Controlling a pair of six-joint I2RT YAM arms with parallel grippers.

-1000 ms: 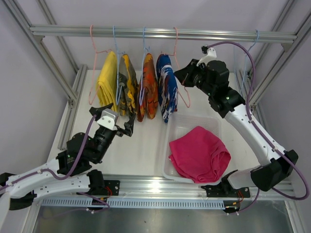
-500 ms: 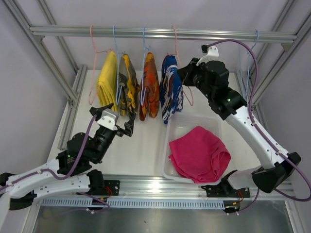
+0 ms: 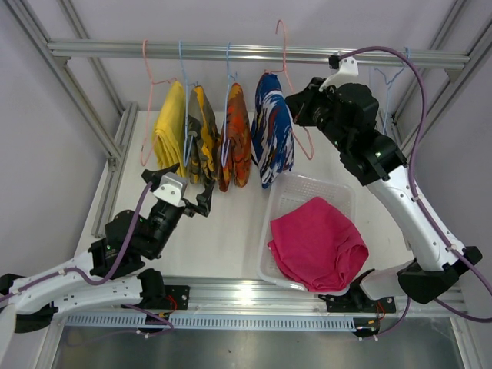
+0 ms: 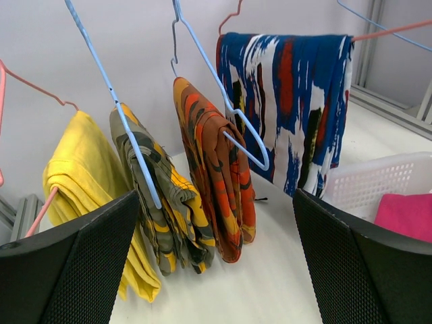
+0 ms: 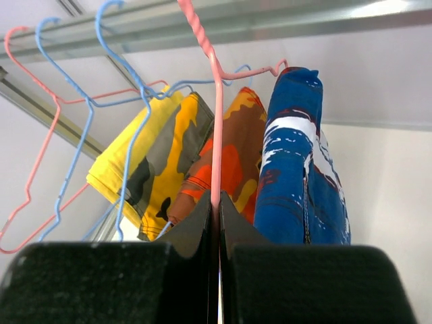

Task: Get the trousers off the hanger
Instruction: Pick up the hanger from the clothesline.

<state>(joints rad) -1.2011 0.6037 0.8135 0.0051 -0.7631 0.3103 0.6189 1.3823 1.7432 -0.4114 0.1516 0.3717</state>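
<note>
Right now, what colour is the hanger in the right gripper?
Pink. The hanger shows best in the right wrist view.

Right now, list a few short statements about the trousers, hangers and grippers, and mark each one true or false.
1. The right gripper is shut on the pink hanger that carries the blue patterned trousers. True.
2. The pink trousers hang on a hanger. False: they lie in the basket.
3. The left gripper grips a hanger. False: it is open and holds nothing.
4. In the top view, the yellow trousers are the leftmost of the hanging garments. True.
</note>
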